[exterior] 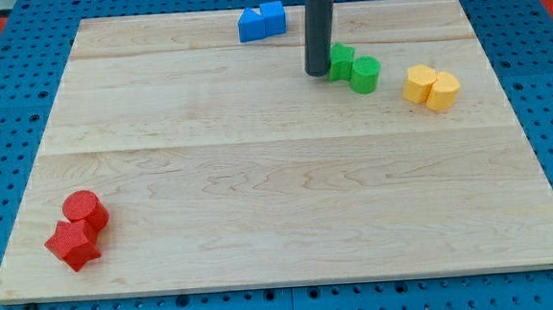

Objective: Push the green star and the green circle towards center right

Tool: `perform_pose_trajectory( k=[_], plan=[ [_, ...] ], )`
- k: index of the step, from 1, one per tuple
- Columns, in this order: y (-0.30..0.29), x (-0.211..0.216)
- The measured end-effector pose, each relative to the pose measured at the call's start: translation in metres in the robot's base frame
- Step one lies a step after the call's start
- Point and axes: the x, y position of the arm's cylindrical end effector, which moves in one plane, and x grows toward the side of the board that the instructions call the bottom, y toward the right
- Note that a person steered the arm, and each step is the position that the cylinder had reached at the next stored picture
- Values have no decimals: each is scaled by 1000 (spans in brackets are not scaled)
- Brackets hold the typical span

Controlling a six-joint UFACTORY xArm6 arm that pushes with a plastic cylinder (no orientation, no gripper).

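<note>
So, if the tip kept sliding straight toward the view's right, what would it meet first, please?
My tip sits just left of the green star, so it likely meets that first, then the green circle.

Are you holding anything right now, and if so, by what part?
Nothing is held: I have no jaws, only a rod. My tip sits at the view's left side of the green star, which adjoins the green circle.

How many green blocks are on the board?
2: the green star beside my tip, and the green circle touching it on the view's right. None seems hidden.
</note>
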Motion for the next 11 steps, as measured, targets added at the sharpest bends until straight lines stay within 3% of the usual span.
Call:
perform_pose_trajectory(
  k=[1, 2, 3, 5, 7, 8, 11],
  plan=[
    [4, 13],
    [-52, 13],
    [-69, -1],
    [-47, -46],
    [45, -3],
    [62, 19],
    [11, 19]
  ],
)
